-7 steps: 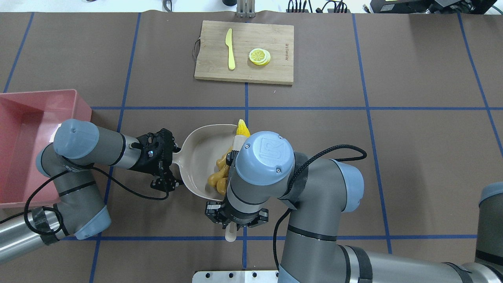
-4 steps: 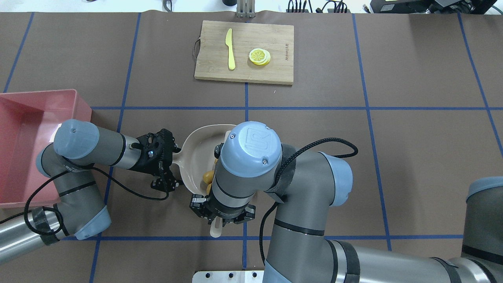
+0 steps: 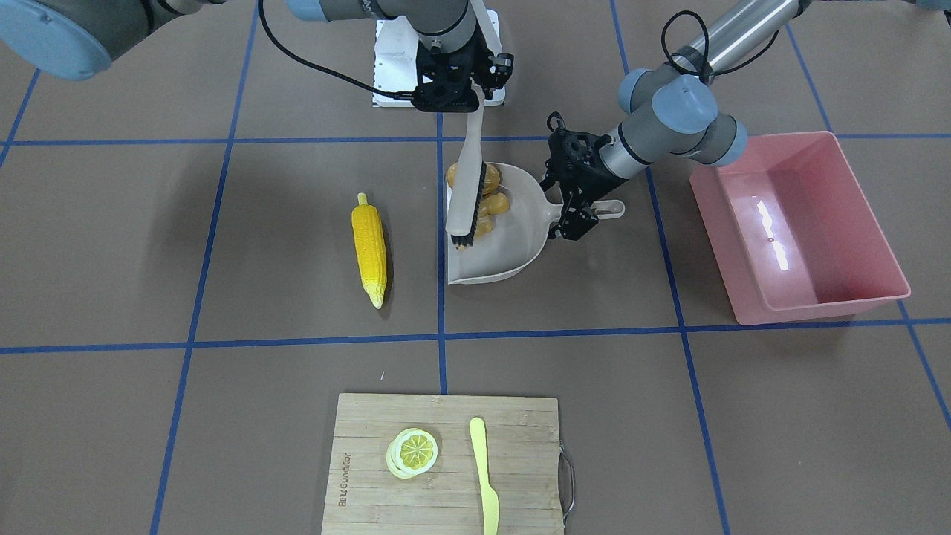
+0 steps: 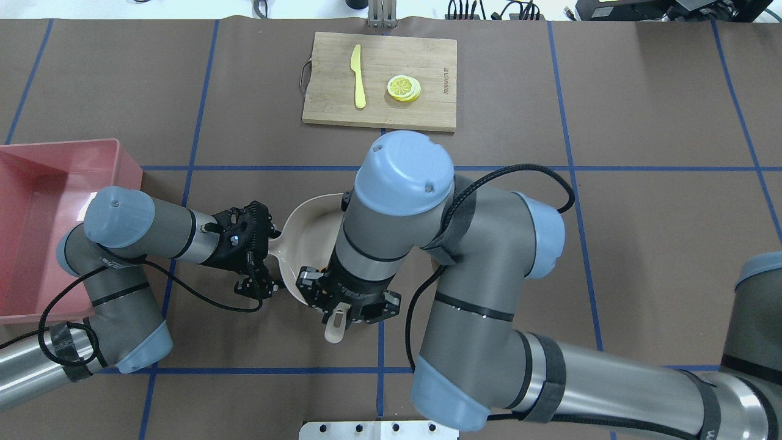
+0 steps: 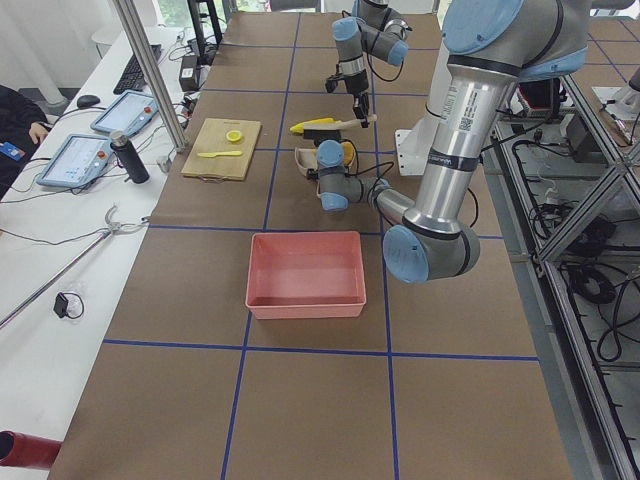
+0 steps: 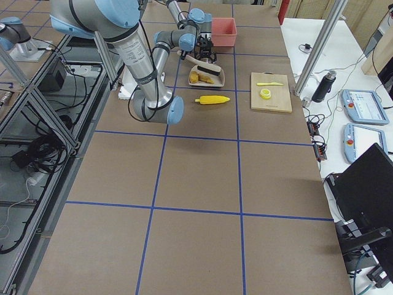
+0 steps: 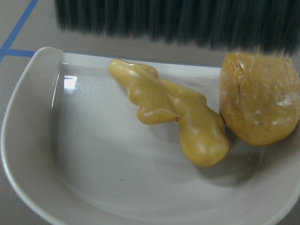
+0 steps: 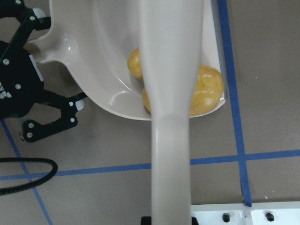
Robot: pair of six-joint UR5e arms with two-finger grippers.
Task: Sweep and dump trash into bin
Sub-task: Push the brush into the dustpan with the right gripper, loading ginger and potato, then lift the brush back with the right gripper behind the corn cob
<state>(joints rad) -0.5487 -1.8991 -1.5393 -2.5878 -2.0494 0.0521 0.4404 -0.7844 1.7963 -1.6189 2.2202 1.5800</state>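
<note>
Noting the right gripper clamped on the handle of the brush; the head slants down across the open lip of the dustpan, bristles turned into the pan. The left gripper appears open at the dustpan's handle, with the lip resting on the table. The potato and ginger root lie inside the pan, touching each other, close against the bristles; the corn cob lies on the table on the brush's back side, outside the lip, near the head but apart from it and roughly parallel to it; the bin stands beyond the dustpan's handle end, well apart from the brush. Judgement: two of three pieces are gathered and the cob is the item in hand. The head should lift clear of the pan before crossing, so the bristles do not drag the potato out over the lip; it should then set down on the cob's far side and draw it broadside, with contact spread along its length, since a round cob will likely roll or pivot if pushed near one end. The cob's pointed end seems to overrun the lip's corner; correct this during the stroke. The left gripper must hold the lip flat, or the cob may jam against it.
</note>
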